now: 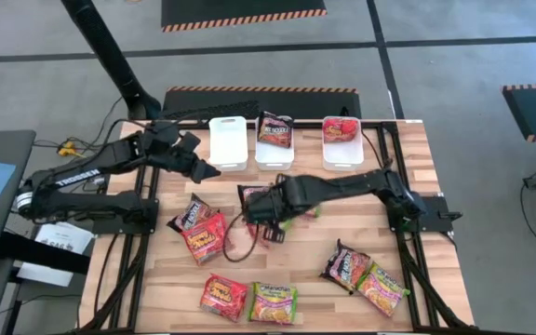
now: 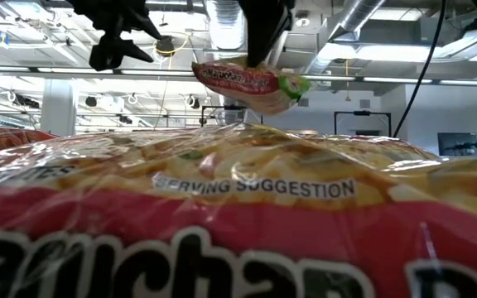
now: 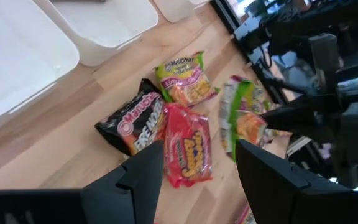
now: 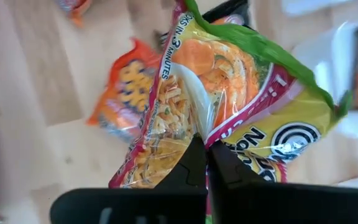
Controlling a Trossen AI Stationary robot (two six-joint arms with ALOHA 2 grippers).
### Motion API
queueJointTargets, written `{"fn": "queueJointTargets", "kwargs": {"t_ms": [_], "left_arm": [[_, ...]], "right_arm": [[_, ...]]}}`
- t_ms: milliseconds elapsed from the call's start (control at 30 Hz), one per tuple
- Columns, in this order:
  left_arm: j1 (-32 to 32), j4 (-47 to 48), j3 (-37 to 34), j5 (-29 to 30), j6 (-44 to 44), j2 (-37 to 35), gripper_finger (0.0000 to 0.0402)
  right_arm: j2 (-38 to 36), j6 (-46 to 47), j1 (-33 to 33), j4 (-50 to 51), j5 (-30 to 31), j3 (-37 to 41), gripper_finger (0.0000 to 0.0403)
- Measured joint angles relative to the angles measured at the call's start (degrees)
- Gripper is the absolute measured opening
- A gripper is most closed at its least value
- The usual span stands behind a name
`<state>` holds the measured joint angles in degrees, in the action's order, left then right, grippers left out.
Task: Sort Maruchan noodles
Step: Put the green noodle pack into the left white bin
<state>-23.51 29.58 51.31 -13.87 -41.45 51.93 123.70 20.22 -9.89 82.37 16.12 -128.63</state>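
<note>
Wood-slat table [image 1: 305, 270]: right pincer [image 4: 207, 163] pinches crinkly green-yellow packet [image 4: 229, 99]; left pincer [image 3: 197, 165] wide, empty.

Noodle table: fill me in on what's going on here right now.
The right gripper is shut on a green-yellow packet, holding it clear of the table. The left gripper is open and empty near the left tray. The middle tray holds a dark packet, the right tray a red packet. Others lie loose.
</note>
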Motion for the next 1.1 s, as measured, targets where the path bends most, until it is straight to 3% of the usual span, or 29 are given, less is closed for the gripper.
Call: {"fn": "queueJointTargets", "kwargs": {"t_ms": [533, 833, 1100], "left_arm": [[0.0, -10.3, 0.0, -0.7, -7.7, 5.6, 0.0187], [0.0, -14.4, 0.0, -0.1, -8.9, 7.4, 0.0187], [0.0, -14.3, 0.0, 2.3, -8.9, 9.4, 0.0187]], "right_arm": [[-0.1, -27.6, 9.2, -6.9, 0.8, -5.4, 0.0005], [-0.1, -37.0, 12.0, -11.6, 0.7, -6.3, 0.0005], [-0.1, -40.1, 13.0, -12.1, 0.5, -6.3, 0.0005]]}}
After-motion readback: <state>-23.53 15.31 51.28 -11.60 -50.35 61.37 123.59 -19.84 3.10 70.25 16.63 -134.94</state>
